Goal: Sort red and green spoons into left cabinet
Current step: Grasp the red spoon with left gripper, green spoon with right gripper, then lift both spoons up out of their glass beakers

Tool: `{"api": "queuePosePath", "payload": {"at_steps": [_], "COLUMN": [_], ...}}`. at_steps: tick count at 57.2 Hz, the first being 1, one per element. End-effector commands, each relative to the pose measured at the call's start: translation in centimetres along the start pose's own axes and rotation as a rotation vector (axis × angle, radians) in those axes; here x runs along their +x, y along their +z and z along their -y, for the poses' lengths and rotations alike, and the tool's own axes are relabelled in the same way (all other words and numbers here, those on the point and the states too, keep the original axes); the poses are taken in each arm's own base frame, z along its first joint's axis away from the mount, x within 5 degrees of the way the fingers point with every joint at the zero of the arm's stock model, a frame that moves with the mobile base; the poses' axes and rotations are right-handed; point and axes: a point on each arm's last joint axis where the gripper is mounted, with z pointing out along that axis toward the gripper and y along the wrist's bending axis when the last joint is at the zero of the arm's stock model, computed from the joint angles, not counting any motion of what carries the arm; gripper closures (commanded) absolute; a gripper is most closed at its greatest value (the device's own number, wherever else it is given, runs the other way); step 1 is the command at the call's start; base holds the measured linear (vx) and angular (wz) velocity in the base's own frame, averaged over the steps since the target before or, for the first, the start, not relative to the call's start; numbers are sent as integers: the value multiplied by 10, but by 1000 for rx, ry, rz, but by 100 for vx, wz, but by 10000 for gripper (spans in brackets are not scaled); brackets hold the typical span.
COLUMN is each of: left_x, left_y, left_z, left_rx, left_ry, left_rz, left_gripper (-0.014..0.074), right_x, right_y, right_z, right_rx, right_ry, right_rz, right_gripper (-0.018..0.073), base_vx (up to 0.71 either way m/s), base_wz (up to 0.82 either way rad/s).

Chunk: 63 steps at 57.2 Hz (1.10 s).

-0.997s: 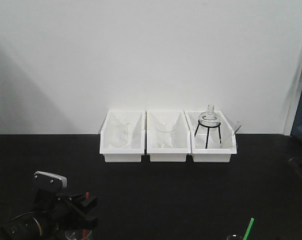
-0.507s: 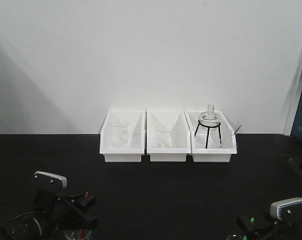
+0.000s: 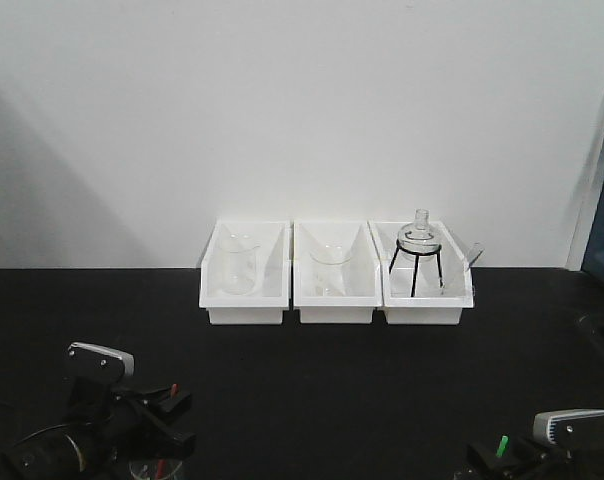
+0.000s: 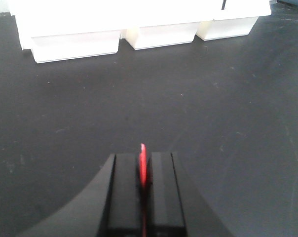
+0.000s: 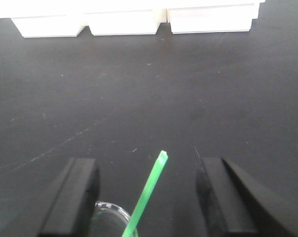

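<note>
Red plastic shows as a thin edge between the closed jaws of the left gripper (image 4: 143, 163), which are clamped on the red spoon (image 4: 142, 152), its tip poking just past the fingertips. That grip looks the same as a second ago. The change is on the other side: the right gripper (image 5: 146, 170), absent from the front view two seconds ago, has come in low, and its jaws now stand wide apart on either side of the green spoon (image 5: 148, 190) without touching it. The green handle leans up from a clear glass vessel (image 5: 107, 213) just below the jaws. With one spoon in hand and the other bracketed, the pick-up stage appears nearly done; closing on the green handle looks like the next call. Ahead of both grippers lies open black tabletop (image 3: 332, 380), then three white bins (image 3: 331, 300) holding beakers and a flask on a black tripod (image 3: 416, 262). Nothing blocks the jaws here, and the left cabinet, the left one of the white bins, is in view.
</note>
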Motion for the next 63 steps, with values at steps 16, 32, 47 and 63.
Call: {"api": "queuePosePath", "payload": {"at_steps": [16, 32, 47, 63], "left_x": [-31, -37, -65, -109], "left_y": [-5, -8, -26, -65], "left_z": [6, 8, 13, 26], "left_rx": [36, 43, 19, 20], "left_ry": [-1, 37, 35, 65], "left_rz": [155, 188, 263, 409], "left_gripper": [419, 419, 419, 439], "right_x": [-23, -31, -54, -90], "right_y": [-1, -4, -21, -58], "right_z": [-3, -6, -11, -26], "right_rx": [-30, -52, -42, -59], "right_ry": [-13, -13, -47, -118], "right_rz": [140, 205, 266, 362], "right_gripper": [445, 571, 568, 566], "base_vx": [0, 0, 0, 0], "base_wz": [0, 0, 0, 0]}}
